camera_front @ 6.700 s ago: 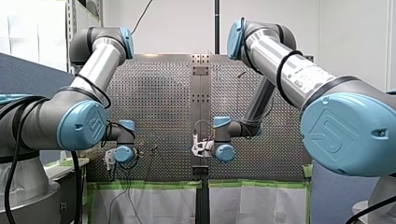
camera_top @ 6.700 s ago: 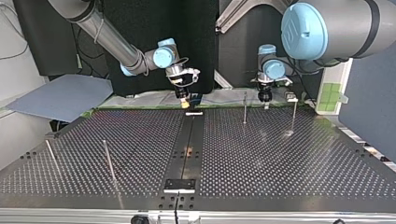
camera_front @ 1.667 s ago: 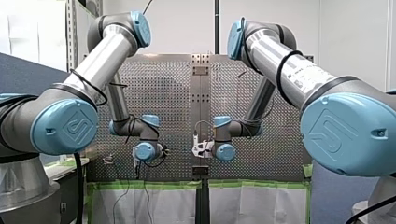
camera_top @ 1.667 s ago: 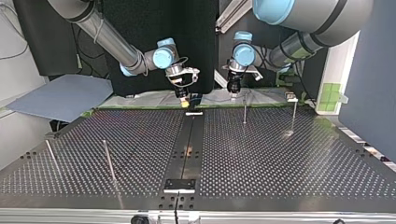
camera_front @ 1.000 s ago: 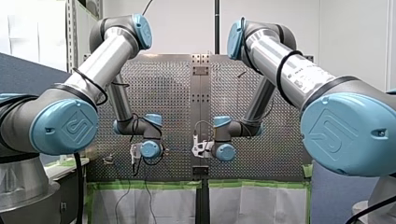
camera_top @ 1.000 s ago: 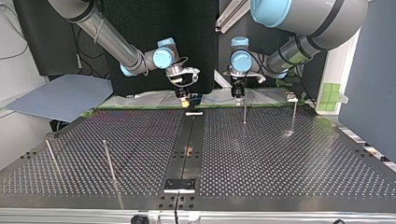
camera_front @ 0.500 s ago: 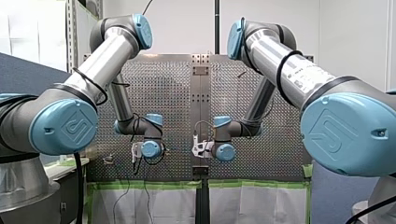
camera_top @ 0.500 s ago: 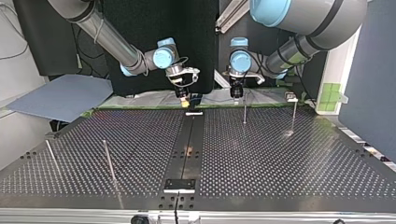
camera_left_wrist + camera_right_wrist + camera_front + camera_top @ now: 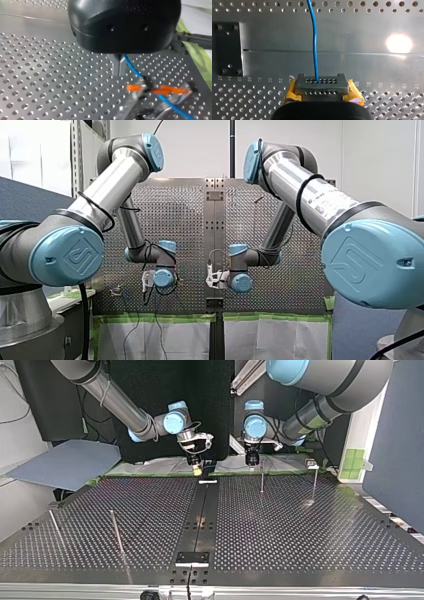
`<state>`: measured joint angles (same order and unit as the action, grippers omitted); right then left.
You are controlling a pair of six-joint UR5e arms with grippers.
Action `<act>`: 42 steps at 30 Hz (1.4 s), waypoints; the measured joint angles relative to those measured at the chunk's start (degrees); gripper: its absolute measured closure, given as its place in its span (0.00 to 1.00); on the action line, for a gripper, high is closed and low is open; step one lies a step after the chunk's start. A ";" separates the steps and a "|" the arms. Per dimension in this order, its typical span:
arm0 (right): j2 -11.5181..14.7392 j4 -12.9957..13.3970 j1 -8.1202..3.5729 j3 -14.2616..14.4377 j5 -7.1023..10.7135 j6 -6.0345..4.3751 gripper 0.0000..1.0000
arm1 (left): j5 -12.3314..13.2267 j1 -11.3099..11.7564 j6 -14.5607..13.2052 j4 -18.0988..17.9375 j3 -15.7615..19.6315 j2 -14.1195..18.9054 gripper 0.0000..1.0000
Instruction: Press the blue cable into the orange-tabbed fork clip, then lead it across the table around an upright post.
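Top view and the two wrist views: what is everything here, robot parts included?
perforated table: one, grey metal, fills the top view.
upright posts: four, thin metal, two at the top view's right, two at its left.
flat board: one, grey-blue, off the table at the top view's left.
fork clip: one, orange tabs, on the table close by left tool.
blue cable: one, blue, crosses the fork clip.
left tool: one, black, shut on the blue cable.
right tool: one, yellow pads, shut on the dark connector block on the blue cable.

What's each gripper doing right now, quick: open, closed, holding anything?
My left gripper: closed, holding the blue cable.
My right gripper: closed, holding the dark connector block on the same blue cable.
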<state>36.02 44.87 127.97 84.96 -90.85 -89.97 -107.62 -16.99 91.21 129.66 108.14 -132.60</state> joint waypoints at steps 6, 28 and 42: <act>2.18 -2.57 -0.26 -0.25 -2.62 0.01 1.00 | -2.21 -1.04 -1.57 2.80 -0.15 2.45 1.00; 13.28 -11.44 -0.45 -0.28 -3.42 -0.63 1.00 | -2.65 -5.15 0.36 14.24 -4.75 13.83 1.00; 20.37 -16.50 -1.33 -2.56 -2.86 -1.02 1.00 | -4.83 -7.91 0.64 21.02 -11.54 20.64 1.00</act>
<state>56.39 28.38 126.64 82.41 -93.71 -90.99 -112.45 -24.90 91.85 150.68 96.60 -111.96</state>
